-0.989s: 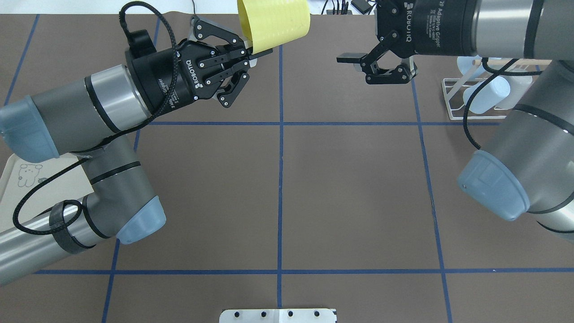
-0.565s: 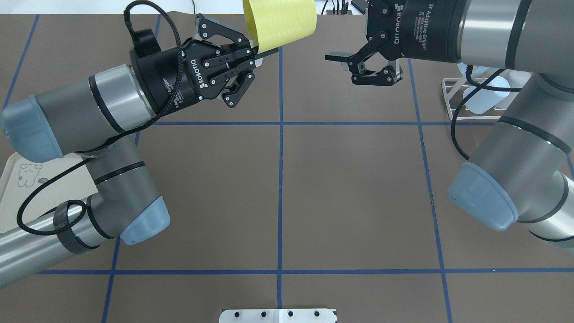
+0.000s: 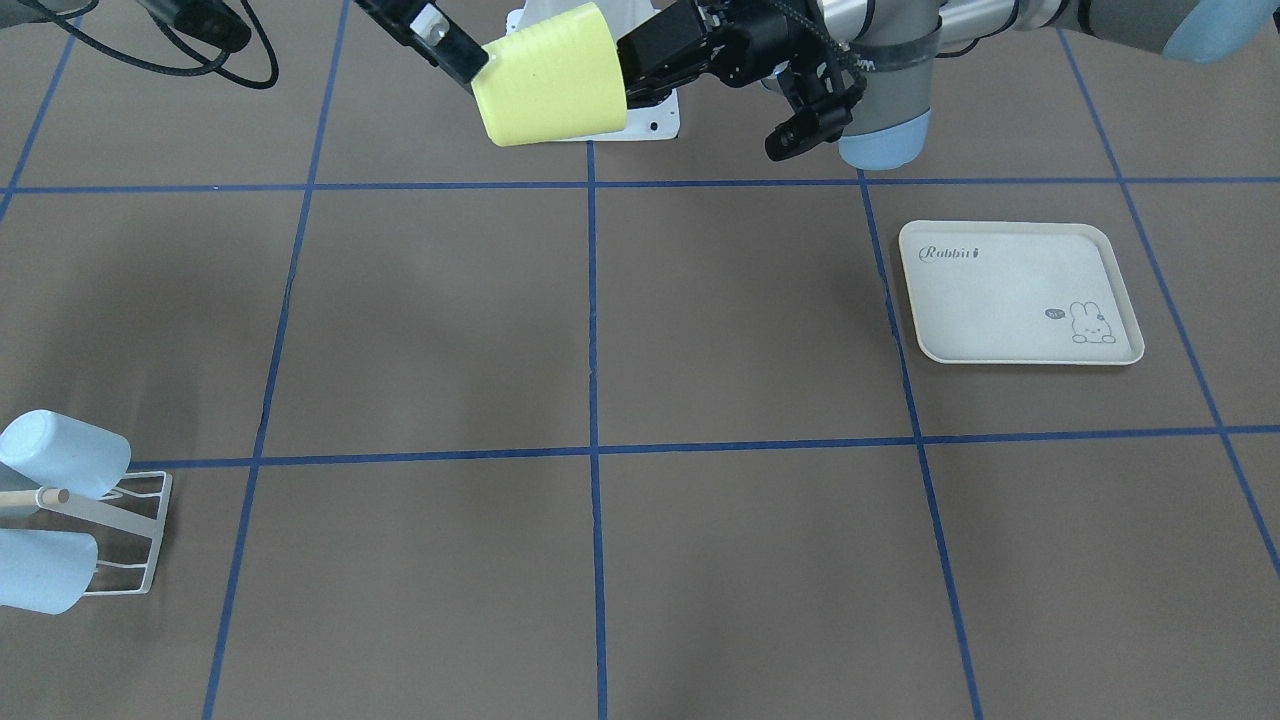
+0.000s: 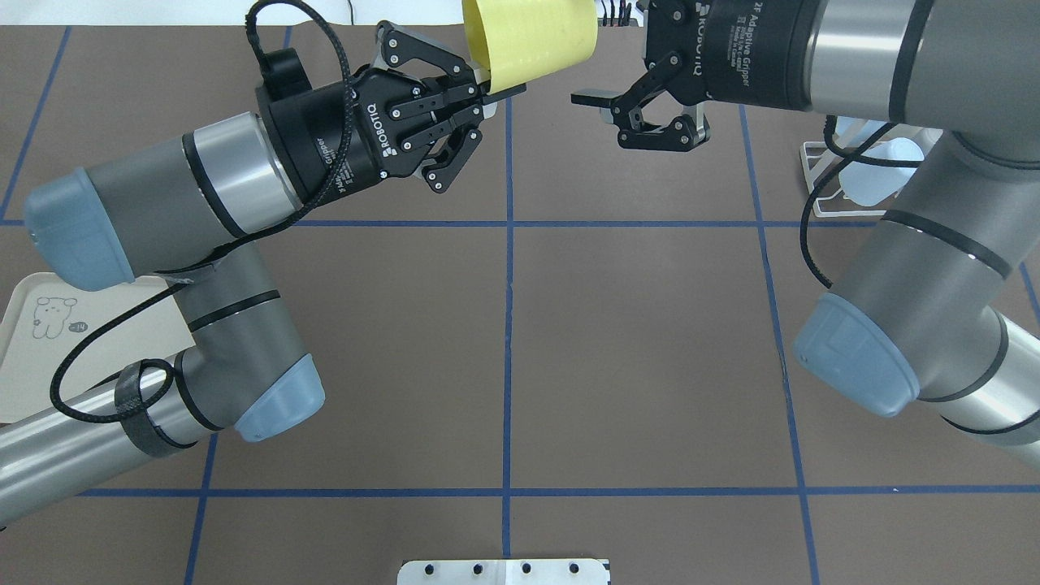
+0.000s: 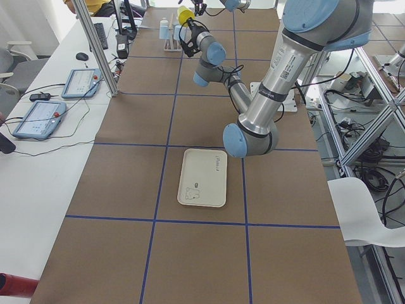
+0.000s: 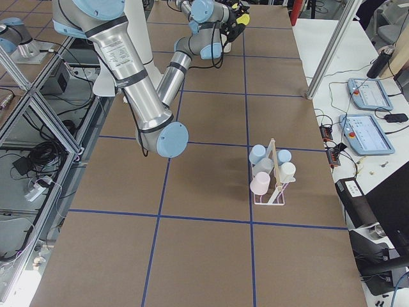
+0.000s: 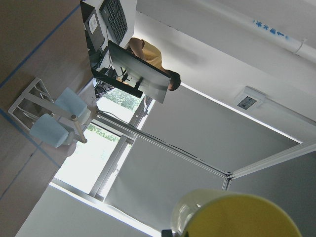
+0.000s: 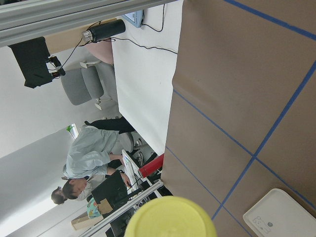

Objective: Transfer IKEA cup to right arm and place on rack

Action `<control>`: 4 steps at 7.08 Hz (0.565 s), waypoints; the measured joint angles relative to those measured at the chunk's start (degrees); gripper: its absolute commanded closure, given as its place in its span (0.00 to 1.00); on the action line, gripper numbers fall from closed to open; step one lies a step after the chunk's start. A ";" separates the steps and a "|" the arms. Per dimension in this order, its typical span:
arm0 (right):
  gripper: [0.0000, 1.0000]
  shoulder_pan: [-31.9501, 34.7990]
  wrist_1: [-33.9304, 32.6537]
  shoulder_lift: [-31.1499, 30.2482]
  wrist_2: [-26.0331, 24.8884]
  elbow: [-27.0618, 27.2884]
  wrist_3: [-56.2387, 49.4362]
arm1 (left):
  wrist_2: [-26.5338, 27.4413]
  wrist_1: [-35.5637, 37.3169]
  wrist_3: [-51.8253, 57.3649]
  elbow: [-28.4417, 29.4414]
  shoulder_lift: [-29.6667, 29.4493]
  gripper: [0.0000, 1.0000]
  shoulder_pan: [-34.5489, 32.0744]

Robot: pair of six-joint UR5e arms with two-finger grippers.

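1. The yellow IKEA cup (image 4: 532, 41) is up in the air over the far middle of the tabletop (image 4: 634, 341), close to the centre blue tape line. It lies tilted on its side.
2. The left claw (image 4: 497, 88) pinches the cup at its rim, with its fingers pressed onto the wall. From the left wrist view only the cup's open end shows, at the bottom of the picture.
3. The cup's closed base points toward the right claw (image 4: 603, 112). The right wrist view shows that round base at its lower edge.
4. The right claw is spread and holds nothing. In the front-facing view one of its fingers (image 3: 445, 45) lies just beside the cup's base end; whether it touches cannot be told.
5. The rack (image 6: 276, 185) stands on the tabletop on the robot's right, well apart from the cup. Pale blue cups (image 3: 62, 455), a pink cup (image 6: 260, 183) and a white cup (image 6: 288, 170) hang on it around the wooden peg (image 6: 276, 160).
6. A cream tray (image 3: 1010, 290) with a rabbit print lies flat on the robot's left, partly under the left arm in the overhead view.
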 measured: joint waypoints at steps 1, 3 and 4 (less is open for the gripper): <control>0.00 -0.02 0.00 0.51 -0.01 -0.32 0.26 | -0.06 0.02 0.04 0.02 -0.03 1.00 0.12; 0.00 -0.02 0.00 0.77 -0.02 -0.57 0.34 | -0.22 -0.01 0.00 0.04 -0.08 1.00 0.19; 0.01 -0.06 0.00 0.80 -0.02 -0.66 0.33 | -0.29 -0.08 -0.03 0.00 -0.20 1.00 0.22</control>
